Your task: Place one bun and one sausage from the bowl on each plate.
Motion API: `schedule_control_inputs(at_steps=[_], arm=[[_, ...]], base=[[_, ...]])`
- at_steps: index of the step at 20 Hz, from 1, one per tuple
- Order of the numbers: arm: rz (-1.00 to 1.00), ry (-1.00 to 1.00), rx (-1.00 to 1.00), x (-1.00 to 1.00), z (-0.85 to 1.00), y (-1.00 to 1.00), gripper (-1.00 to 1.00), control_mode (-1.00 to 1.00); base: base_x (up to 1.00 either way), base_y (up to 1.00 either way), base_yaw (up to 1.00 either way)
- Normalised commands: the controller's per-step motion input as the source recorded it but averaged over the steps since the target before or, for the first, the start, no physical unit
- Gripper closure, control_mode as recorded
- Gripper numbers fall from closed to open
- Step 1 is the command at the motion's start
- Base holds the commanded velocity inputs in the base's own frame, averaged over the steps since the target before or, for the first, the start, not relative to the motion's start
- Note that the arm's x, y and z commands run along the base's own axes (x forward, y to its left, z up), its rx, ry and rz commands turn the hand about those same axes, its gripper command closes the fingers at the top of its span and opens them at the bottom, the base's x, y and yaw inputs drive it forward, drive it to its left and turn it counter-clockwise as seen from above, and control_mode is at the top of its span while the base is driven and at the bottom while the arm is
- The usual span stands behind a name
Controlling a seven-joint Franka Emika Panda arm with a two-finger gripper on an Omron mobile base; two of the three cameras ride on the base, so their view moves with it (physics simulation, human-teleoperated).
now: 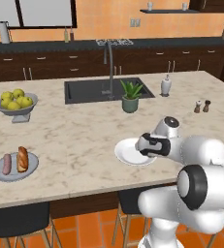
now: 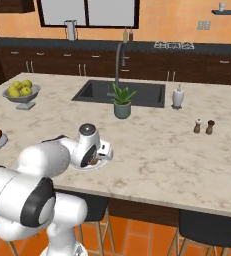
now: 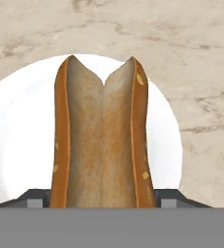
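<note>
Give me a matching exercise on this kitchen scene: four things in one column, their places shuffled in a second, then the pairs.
1 bun
2 sausage
3 apples
4 potted plant

a in the footed grey bowl
b beside the sink
c on the pale grey plate
d in the hand, above the white plate

1-d, 2-c, 3-a, 4-b
</note>
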Motion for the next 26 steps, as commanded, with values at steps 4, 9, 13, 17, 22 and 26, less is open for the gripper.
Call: schedule_control_inputs(at_steps=[4, 9, 13, 17, 22, 26], arm=[[0.0, 0.02, 0.0, 0.3, -0.29, 0.03, 1.0, -1.0], [0.0, 0.02, 0.0, 0.37, -0.18, 0.0, 1.0, -1.0], [0.0, 0.04, 0.0, 0.25, -0.24, 0.0, 1.0, -1.0], [0.0, 0.04, 0.0, 0.26, -0.29, 0.0, 1.0, -1.0], [0.0, 0.01, 0.0, 0.02, -0.04, 0.0, -1.0, -1.0], [0.0, 0.0, 0.0, 0.0, 0.0, 0.0, -1.0, -1.0]], base=[[0.0, 0.0, 0.0], [0.0, 0.0, 0.0], [0.0, 0.0, 0.0], [0.0, 0.0, 0.0], [0.0, 0.0, 0.0], [0.0, 0.0, 0.0]])
